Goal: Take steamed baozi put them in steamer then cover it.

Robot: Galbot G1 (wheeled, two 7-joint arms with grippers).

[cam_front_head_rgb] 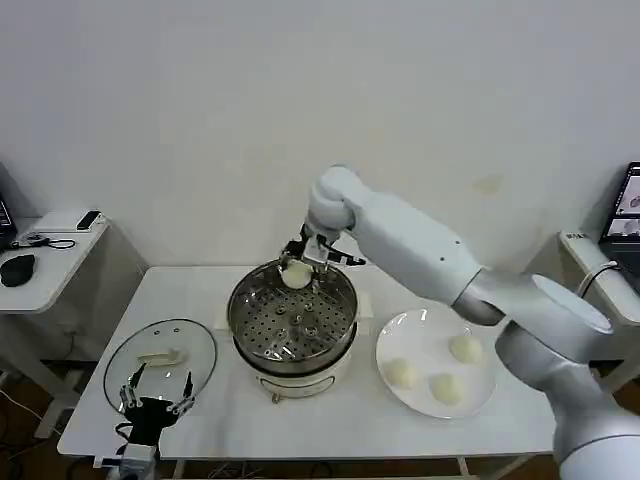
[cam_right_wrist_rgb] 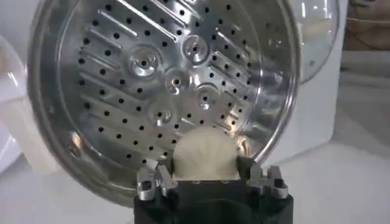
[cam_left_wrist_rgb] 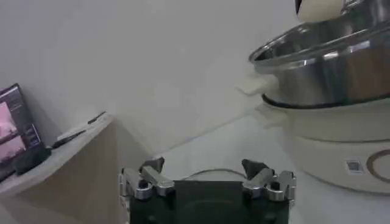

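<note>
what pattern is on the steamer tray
Shiny steel tray dotted with small round holes and raised ribs, clearest in the right wrist view.

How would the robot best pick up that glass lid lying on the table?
By the cream handle at the centre of the glass lid, coming straight down from above. The lid lies flat and its rim hugs the table, so the raised handle is probably the best purchase. The left pincer waits open nearby.
</note>
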